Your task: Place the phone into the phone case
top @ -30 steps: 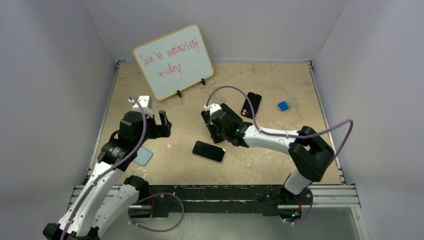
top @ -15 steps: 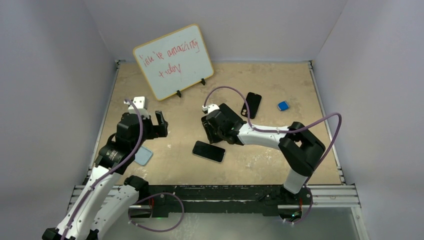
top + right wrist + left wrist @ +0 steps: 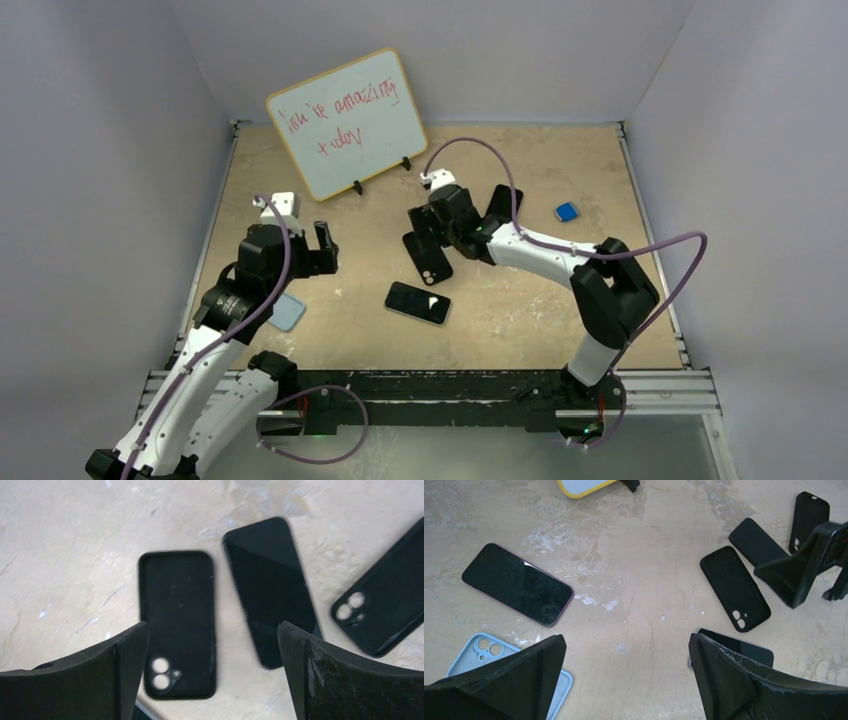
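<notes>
You are holding the right gripper (image 3: 214, 635), jaws spread and empty, above the black case (image 3: 177, 625); the phone (image 3: 270, 590) is lying flat just beside it (screen up), so be gripping its long edges squarely.

Black phone case (image 3: 177, 625) (empty, hollow up) lies beside black phone (image 3: 270, 589).

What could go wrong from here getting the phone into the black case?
1. Wrong pick: the black phone lies between the open-side-up black case and a second black case, all close together. The open right gripper above them could nudge a neighbour.
2. The phone lies flat on the table, so the fingers may push it instead of lifting it.
3. The case is loose and may slide when the phone is pressed in.
</notes>
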Controlling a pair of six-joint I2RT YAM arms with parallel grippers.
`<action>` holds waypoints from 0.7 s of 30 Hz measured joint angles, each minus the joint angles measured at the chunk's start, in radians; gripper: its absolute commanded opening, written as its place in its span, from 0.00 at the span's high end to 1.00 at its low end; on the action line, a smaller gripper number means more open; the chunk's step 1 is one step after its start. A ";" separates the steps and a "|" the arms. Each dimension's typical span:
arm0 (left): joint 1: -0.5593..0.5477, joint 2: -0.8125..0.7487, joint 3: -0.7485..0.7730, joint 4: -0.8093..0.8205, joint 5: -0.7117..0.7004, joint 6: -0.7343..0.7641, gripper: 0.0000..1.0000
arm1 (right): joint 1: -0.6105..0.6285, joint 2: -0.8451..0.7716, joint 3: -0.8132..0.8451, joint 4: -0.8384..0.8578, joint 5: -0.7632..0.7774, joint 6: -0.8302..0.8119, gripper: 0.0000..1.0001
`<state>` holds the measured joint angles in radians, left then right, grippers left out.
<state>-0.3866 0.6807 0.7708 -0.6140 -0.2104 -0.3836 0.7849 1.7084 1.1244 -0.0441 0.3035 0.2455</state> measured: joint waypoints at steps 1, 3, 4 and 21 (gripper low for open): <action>0.000 -0.003 0.000 0.000 0.001 0.000 0.00 | -0.024 0.002 0.010 0.004 -0.009 -0.021 0.03; 0.000 -0.007 0.000 0.000 0.004 0.000 0.01 | -0.050 0.007 0.020 0.006 -0.020 -0.051 0.03; 0.000 -0.009 0.000 0.001 0.007 0.000 0.01 | -0.067 0.014 0.028 0.004 -0.035 -0.072 0.03; 0.000 -0.006 0.000 0.006 0.045 0.001 0.02 | -0.211 0.183 0.109 -0.087 -0.165 -0.265 0.10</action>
<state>-0.3866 0.6750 0.7704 -0.6083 -0.1650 -0.3828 0.5739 1.8919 1.2335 -0.1310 0.1387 -0.0193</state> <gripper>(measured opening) 0.982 0.892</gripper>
